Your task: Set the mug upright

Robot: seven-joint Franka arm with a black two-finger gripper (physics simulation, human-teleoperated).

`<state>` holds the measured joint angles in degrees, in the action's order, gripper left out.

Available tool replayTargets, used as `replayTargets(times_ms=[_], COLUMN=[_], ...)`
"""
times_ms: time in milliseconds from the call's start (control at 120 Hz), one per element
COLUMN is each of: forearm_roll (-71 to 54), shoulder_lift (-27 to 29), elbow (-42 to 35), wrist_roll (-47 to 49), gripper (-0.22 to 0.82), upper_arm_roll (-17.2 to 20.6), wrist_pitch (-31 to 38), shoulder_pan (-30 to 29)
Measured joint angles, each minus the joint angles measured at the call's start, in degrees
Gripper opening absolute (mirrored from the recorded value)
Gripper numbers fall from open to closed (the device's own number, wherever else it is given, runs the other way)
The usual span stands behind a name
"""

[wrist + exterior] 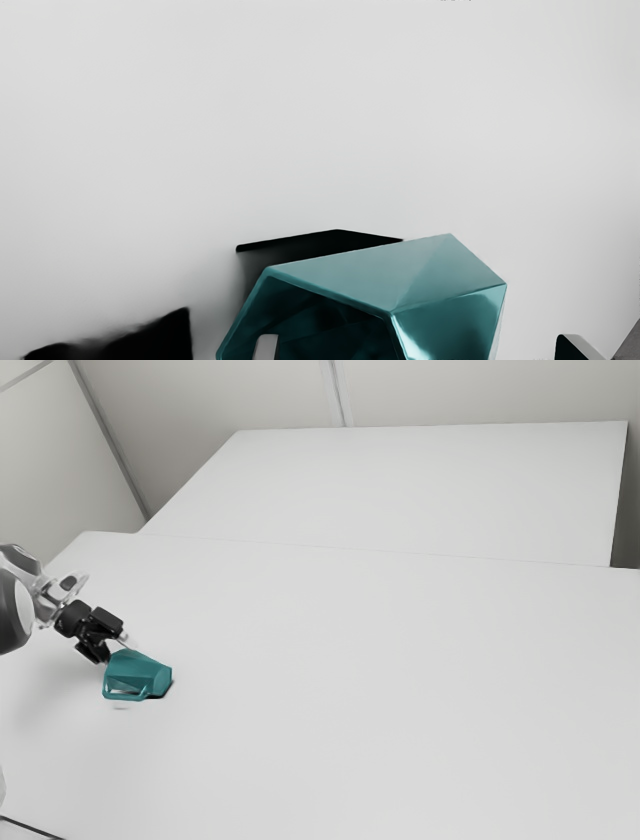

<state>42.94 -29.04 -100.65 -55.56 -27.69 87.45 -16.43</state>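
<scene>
In the exterior view my gripper (pixel 114 647) is at the left, right beside the mouth end of the teal mug (pixel 153 672). The mug is tipped on its side, its base toward the exterior view's right and its handle toward the bottom of that view. In the wrist view the faceted mug (pixel 445 305) shows its dark opening. My gripper (pixel 420 347) is open there, one fingertip in front of or inside the opening, the other outside beyond the mug's wall. How deep the first finger reaches cannot be told.
The white table (pixel 380 690) extends around the mug. Another white surface (pixel 400 485) lies behind it, with pale walls beyond. Dark shadows fall on the table beside the mug in the wrist view.
</scene>
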Motion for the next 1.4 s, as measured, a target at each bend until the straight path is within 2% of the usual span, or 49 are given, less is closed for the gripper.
replayTargets(times_ms=[333,408,475,642,733,792,1033,1175,1400], forearm_roll=[2.5,3.1,3.5,4.6,5.4,5.7,6.5,6.7,6.5], shoulder_lift=[-0.1,-0.1,-0.1,-0.1,0.0,0.0,0.8,2.2,3.9], elbow=[-0.6,-1.1,-1.3,-1.3,-1.1,-1.1,-0.3,0.5,0.7], wrist_roll=[-3.0,-3.4,-3.8,-4.5,-4.8,-5.0,-5.5,-5.6,-5.6], gripper=[0.6,0.57,0.46,0.11,-0.04,-0.08,-0.16,-0.17,-0.18], upper_arm_roll=[2.8,3.2,3.4,4.0,5.0,5.4,7.2,9.1,9.4], wrist_pitch=[-0.6,-0.6,-0.5,-0.6,-0.5,-0.3,0.3,0.4,0.4], shoulder_pan=[0.0,0.0,0.0,0.0,0.0,0.0,0.4,0.7,2.1])
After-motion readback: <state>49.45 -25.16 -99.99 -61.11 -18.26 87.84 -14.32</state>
